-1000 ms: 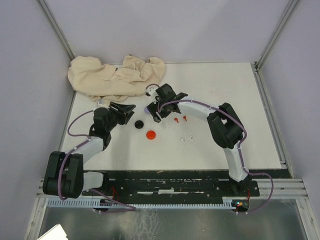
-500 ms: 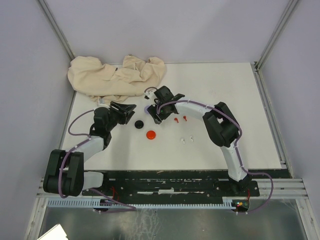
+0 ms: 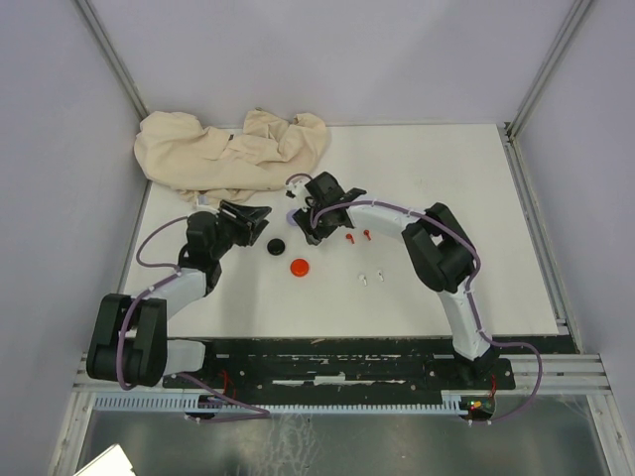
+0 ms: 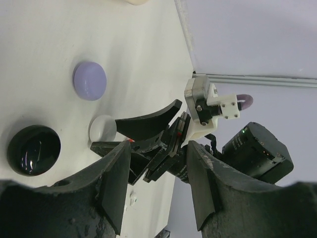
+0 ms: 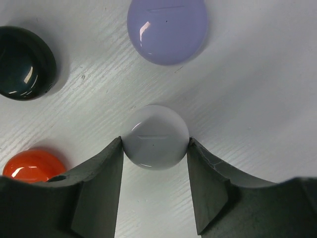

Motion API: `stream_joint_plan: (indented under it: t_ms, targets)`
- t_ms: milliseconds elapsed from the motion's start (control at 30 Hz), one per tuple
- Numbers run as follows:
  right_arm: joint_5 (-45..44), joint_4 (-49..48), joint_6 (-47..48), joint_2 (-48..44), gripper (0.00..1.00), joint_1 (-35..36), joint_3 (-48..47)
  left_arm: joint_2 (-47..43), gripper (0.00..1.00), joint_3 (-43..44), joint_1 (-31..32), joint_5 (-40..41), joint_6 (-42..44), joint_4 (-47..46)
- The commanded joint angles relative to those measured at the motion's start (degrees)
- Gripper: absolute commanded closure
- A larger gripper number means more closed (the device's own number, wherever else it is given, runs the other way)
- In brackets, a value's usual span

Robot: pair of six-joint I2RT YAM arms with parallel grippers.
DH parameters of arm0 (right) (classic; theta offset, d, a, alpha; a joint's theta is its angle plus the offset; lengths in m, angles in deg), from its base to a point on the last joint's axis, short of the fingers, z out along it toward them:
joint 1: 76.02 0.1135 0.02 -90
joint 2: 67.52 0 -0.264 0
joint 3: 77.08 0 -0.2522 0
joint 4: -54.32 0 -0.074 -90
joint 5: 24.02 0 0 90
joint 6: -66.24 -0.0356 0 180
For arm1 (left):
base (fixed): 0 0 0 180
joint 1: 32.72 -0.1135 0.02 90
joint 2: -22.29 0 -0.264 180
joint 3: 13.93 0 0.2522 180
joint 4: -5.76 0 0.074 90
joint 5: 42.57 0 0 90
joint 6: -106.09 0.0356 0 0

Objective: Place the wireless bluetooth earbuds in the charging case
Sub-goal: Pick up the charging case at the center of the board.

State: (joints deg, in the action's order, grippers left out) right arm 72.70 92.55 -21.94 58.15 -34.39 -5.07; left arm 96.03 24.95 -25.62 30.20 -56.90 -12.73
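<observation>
White charging case: we are gripping it at both sides with our right gripper; left gripper hovers near it, half-open, empty. White earbuds lie apart from it; next, probably, opening it.

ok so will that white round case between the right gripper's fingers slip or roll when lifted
The white case looks glossy, with reflections on its dome, so it is probably slippery. The right gripper meets only its curved sides, so it might squirt out. It lies flat, so rolling seems unlikely.
</observation>
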Motion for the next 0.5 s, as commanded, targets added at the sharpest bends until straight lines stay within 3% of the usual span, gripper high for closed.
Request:
stream_joint_plan:
  t_ms: [0, 167, 467]
  targets:
    - [-3.1, -10.3, 0.2, -7.7, 0.75, 0.3, 6.6, 2.8, 0.43, 3.9, 0.0, -4.2, 3.0, -3.2]
    - [-1.9, -22.0, 0.4, -16.9, 0.77, 0.1, 17.1, 7.8, 0.4, 7.1, 2.4, -8.3, 4.1, -4.0]
    - [7.8, -21.5, 1.9, -25.5, 0.78, -0.9, 21.0, 14.2, 0.39, 11.1, 5.9, -14.0, 4.9, -9.7]
